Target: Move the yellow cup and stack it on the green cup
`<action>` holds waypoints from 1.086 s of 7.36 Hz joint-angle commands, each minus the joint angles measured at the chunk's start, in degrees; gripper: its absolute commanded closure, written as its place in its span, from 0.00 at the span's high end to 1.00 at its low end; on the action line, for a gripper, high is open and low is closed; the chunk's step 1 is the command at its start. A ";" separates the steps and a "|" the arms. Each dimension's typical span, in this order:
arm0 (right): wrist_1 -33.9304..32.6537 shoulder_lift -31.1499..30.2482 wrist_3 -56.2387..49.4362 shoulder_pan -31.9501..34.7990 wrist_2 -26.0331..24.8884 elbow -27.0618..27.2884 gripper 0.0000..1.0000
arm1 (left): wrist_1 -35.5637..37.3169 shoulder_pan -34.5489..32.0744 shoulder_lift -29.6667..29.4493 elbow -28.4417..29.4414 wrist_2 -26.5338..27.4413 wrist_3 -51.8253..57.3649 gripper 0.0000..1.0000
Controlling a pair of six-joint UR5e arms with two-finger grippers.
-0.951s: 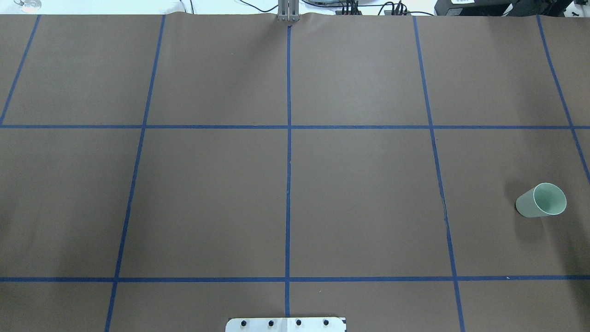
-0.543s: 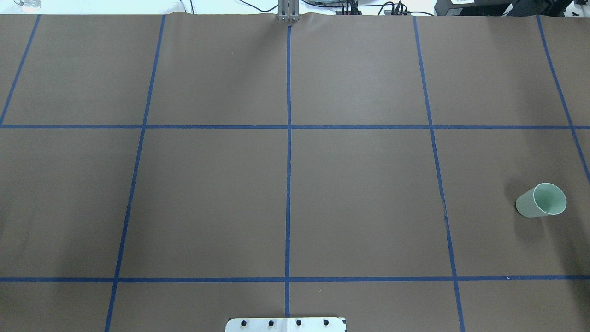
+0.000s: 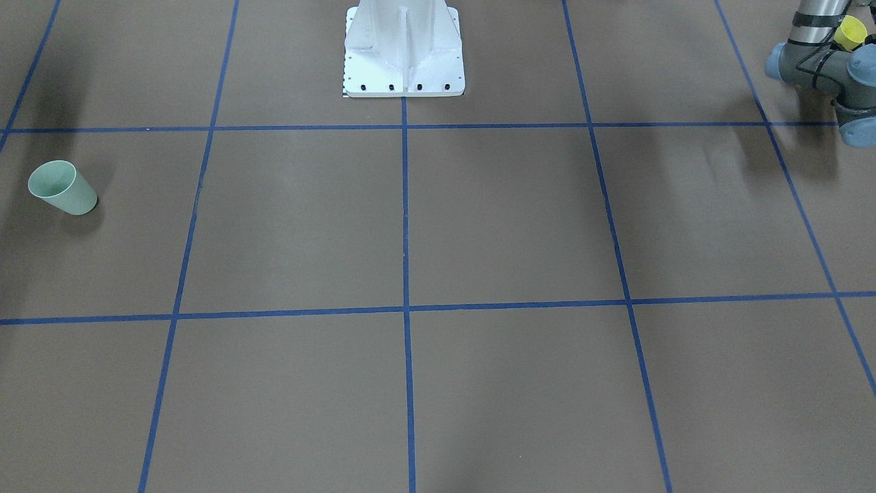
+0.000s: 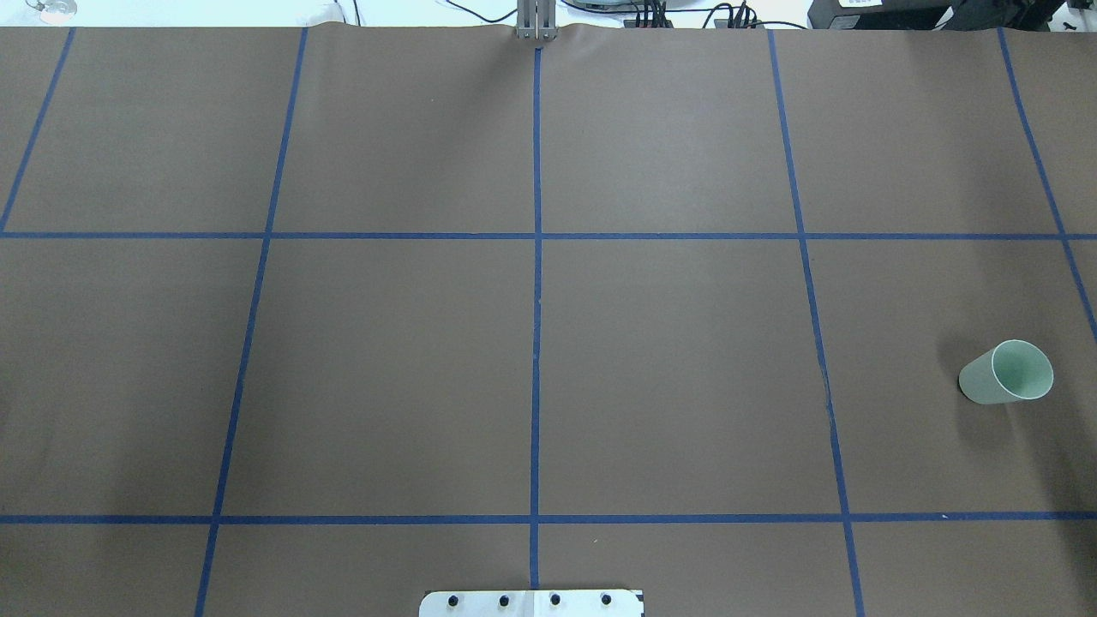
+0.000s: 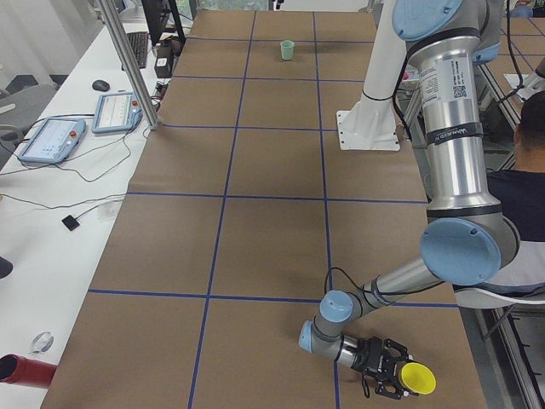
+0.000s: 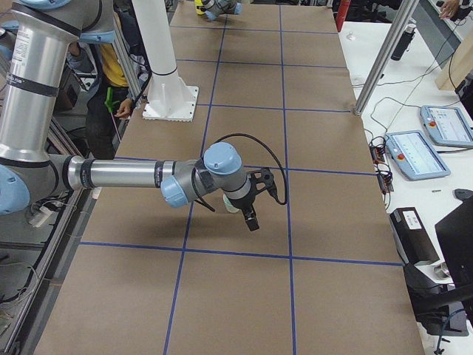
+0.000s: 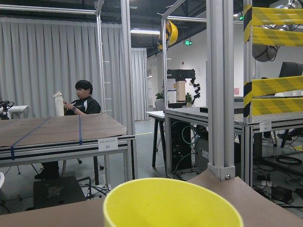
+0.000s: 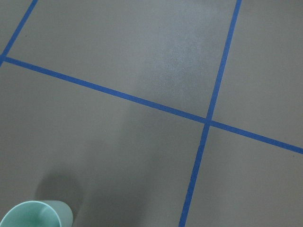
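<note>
Overhead view green cup [image 4: 1008, 374], side view yellow cup [image 5: 418, 377]

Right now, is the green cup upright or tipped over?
Upright, mouth up: in the exterior left view the green cup stands on its narrower base, rim on top.

The bright yellow cup [image 5: 417, 377] is held in the left gripper, above the tabletop. The pale green cup [image 4: 1007, 374] is stood upright, mouth up, far right.
</note>
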 commanded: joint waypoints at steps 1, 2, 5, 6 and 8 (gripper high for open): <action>-0.09 0.16 0.38 0.00 0.44 0.00 1.00 | 0.19 0.65 -0.01 -0.22 0.86 3.74 0.33; -0.09 0.16 0.47 0.00 0.61 -0.09 1.00 | 0.37 0.83 0.17 -0.30 5.56 4.80 0.31; -0.09 0.51 0.73 0.00 0.62 -0.61 1.00 | 0.46 0.75 3.58 -1.70 15.59 7.01 0.28; -0.09 0.69 0.74 0.00 0.62 -0.96 1.00 | -0.93 0.75 6.55 -5.28 19.46 7.01 0.27; -0.26 0.78 0.82 -0.09 0.44 -1.05 1.00 | -2.87 0.66 12.27 -13.19 27.80 7.01 0.25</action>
